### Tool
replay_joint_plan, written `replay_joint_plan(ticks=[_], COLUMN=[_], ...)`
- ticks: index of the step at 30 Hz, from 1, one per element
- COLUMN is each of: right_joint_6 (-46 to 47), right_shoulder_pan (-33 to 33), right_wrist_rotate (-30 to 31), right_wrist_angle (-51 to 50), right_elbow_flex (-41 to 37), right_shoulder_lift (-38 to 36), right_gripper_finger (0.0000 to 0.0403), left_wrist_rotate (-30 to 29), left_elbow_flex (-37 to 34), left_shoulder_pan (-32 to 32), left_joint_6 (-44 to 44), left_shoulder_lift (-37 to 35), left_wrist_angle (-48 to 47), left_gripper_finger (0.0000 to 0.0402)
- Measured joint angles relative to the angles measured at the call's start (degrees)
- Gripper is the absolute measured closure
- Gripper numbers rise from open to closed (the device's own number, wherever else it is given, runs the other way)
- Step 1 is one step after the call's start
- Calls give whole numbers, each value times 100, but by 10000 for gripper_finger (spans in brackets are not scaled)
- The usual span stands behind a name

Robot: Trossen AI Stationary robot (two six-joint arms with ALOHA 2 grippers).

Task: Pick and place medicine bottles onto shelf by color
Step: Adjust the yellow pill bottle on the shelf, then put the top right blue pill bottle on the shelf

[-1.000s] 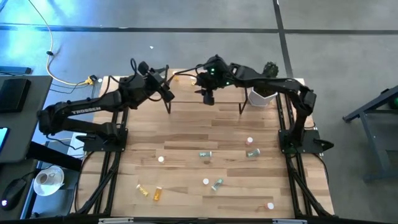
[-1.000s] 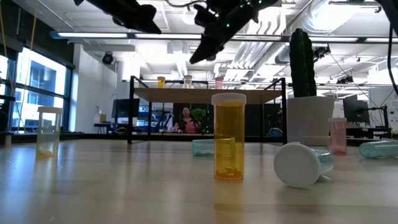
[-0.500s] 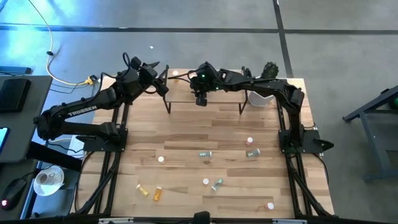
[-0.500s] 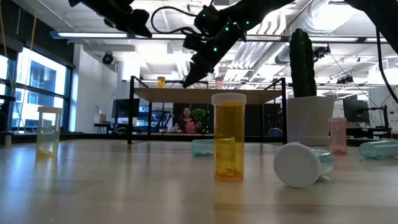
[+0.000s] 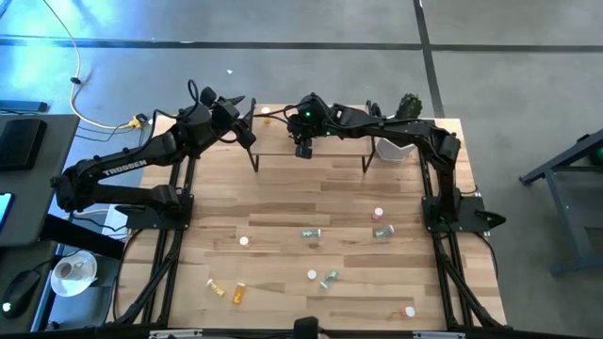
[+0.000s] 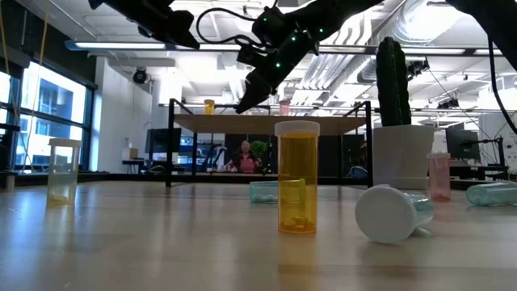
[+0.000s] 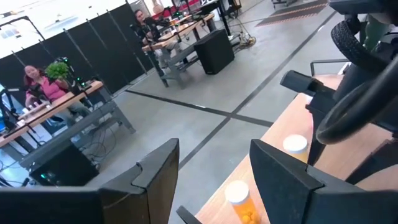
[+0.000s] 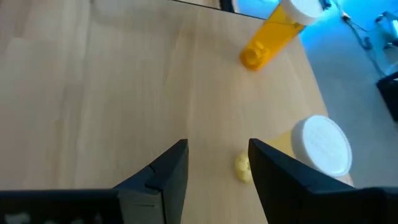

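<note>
Hovering over the shelf (image 5: 330, 143) at the far edge of the table, the right gripper (image 5: 301, 149) points down at the light-wood board. In the right wrist view its two dark fingers (image 8: 163, 171) stand apart with only bare wood between them, so it holds nothing. Just ahead of this claw stands a yellow bottle (image 8: 311, 152) with a white cap, and farther beyond it an orange bottle (image 8: 273, 34).

The left gripper (image 5: 247, 132) hangs beside the shelf's left end, its fingers (image 7: 152, 180) also spread and empty. In its wrist view the orange bottle (image 7: 239, 199) sits just past the claw.

Judging from this, the right claw is still coming down toward the shelf with its fingers open. To do that well it should go down with care, since the yellow bottle stands close to one finger and a sideways move could topple it.

The other medicine bottles (image 5: 311, 233) lie scattered on the tabletop, well below both claws in the high view. A cactus pot (image 5: 400, 141) stands past the shelf's right end.

Compared with a second ago, the right arm has reached farther left and lower over the shelf, and the left arm has drawn back toward the table's far left corner. Over the last half second, neither arm has visibly moved.
</note>
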Motion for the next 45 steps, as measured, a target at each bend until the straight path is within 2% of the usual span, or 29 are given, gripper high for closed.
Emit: replay_joint_plan(ticks=[4,22,29,38,45], right_joint_6=[-1,-5,-6,147,717], right_shoulder_pan=[0,0,99,240,257], right_wrist_rotate=[241,245,246,251,115], right_wrist_angle=[11,37,-447,-1644,-2347], right_elbow_flex=[0,0,15,15,17], right_shoulder_lift=[0,0,-262,-966,-1554], right_gripper_finger=[245,245,245,245,245], left_wrist_rotate=[-1,-8,11,1095,1212], left_elbow_flex=[0,0,0,0,0], left_shoulder_pan=[0,0,-15,-137,-305], left_joint_6=[1,-26,-319,-630,-646], left_shoulder_lift=[0,2,2,2,2], left_wrist_angle=[0,-2,-307,-525,-492], left_gripper_finger=[213,213,213,213,213])
